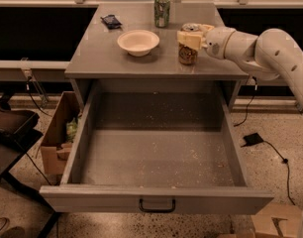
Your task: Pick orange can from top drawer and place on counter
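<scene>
Smooth, slightly glossy grey counter [117, 58]. Matt grey top drawer [156, 152] with crumb-speckled floor. Metal orange can [187, 56], silver-topped, standing on counter, clasped by smooth white plastic-looking gripper [193, 34]. Glossy pale bowl [138, 41]. Matt brown cardboard box [57, 133].

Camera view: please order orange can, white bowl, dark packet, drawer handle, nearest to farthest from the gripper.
1. orange can, in the gripper, on the counter
2. white bowl, mid-counter
3. dark packet, far corner
4. drawer handle, at the front
</scene>
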Tool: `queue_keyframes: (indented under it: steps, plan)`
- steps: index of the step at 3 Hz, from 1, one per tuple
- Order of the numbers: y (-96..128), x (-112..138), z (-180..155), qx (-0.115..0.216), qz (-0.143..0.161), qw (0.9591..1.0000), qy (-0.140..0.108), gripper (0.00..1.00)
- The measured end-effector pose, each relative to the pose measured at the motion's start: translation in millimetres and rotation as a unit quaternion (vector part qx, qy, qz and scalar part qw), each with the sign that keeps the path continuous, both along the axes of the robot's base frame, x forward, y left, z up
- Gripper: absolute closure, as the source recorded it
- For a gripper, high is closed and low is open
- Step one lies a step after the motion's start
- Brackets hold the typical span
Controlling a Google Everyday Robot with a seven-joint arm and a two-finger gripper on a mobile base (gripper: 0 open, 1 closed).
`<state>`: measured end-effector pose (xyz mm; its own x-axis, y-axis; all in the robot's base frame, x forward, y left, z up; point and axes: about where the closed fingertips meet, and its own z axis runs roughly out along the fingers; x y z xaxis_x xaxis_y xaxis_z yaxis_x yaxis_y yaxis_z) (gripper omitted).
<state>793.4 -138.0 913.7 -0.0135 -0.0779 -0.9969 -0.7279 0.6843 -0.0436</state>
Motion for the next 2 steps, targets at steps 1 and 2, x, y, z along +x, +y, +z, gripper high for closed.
queue_keyframes:
  steps: [1, 2]
  plan:
    - [0.1, 0.0, 0.2, 0.000, 0.000, 1.0000, 0.000, 0.58]
    - [0.1, 0.0, 0.2, 0.000, 0.000, 1.0000, 0.000, 0.36]
